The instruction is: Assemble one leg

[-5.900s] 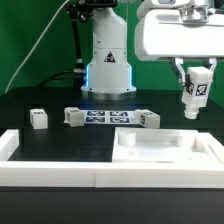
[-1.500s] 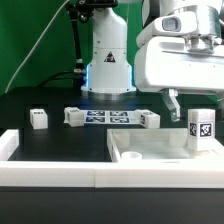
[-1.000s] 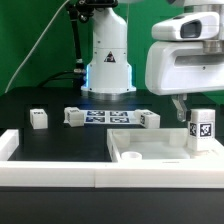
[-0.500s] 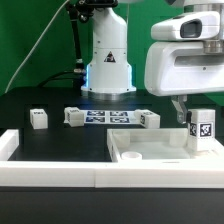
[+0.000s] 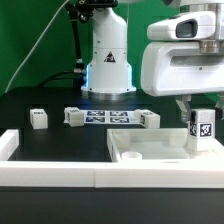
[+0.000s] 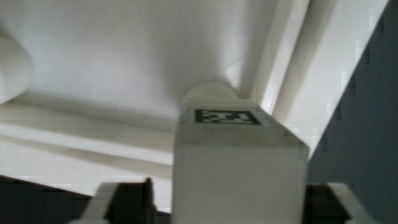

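While the wrist housing swings a touch toward the exterior view's left, the jaws straddle the leg (image 6: 235, 165), one finger on each side. Dark slivers show beside it, so we can't call whether they're pinching. Seconds ago that leg hung high in the air. Now it stands upright in the tabletop (image 5: 150, 158) corner on the exterior view's right, tag facing as before. Seated, we reckon, but not turning, so fastening looks unfinished. A spare leg (image 5: 38, 119) waits out on the bench (image 5: 40, 90).
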